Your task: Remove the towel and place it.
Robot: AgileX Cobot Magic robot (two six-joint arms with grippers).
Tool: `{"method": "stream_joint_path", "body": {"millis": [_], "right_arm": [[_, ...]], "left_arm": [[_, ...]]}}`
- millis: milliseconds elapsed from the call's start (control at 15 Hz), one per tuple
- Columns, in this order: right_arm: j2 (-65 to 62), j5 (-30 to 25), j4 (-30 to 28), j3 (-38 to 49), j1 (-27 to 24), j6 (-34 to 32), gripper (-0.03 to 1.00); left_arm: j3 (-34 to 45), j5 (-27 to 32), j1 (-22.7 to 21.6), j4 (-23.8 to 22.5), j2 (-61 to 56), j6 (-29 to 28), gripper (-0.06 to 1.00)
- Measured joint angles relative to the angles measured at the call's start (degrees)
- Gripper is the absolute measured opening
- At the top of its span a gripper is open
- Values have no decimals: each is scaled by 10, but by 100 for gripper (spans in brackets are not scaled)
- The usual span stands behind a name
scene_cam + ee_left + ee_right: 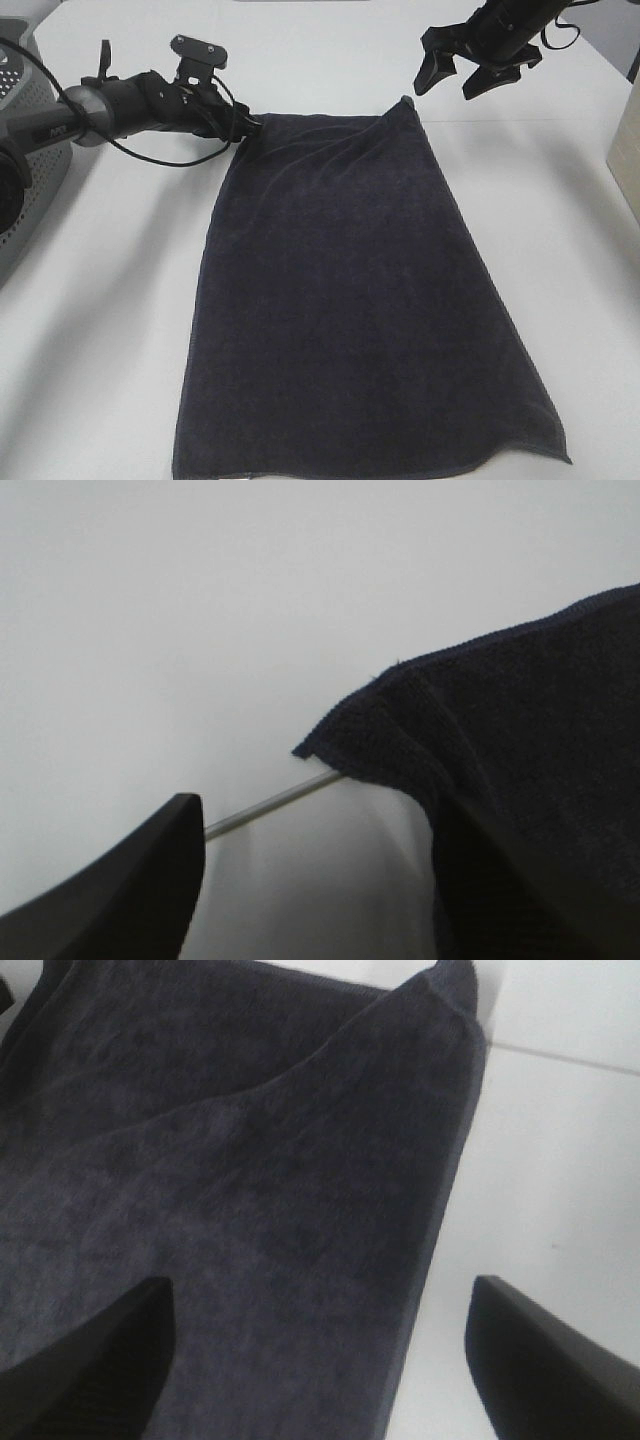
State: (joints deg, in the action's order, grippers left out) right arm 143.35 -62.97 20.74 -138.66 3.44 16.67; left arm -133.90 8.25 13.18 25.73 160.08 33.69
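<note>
Flat on smooth white table point(120, 300), dark rectangular terry towel point(350, 300), hemmed edges.

My two arms, black from wrist to fingertip

My left arm point(95, 112) is a matte black tube with faint pale lettering on its sleeve, a thin black cable looping loose beneath it and a small flat bracket with two pale screws standing on top near the wrist; a slim grey seam in the table top shows between my left fingers point(120, 885). My right fingers point(438, 68) are broad, dull black wedges, angular and plain, with dark cables bunched behind them.
</note>
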Motion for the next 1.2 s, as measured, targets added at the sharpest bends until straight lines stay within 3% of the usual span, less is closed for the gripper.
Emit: {"method": "stream_joint_path", "body": {"millis": [267,533,1200], "right_arm": [[-22,-58,0,0,0,-10,78],[-22,-65,-1,0,0,-10,78],[-22,-66,-2,0,0,-13,78]], "left_arm": [[-1,-21,2,3,21,0,62],[-4,-28,-3,-41,22,0,62],[-4,8,-33,-54,5,-11,62]]}}
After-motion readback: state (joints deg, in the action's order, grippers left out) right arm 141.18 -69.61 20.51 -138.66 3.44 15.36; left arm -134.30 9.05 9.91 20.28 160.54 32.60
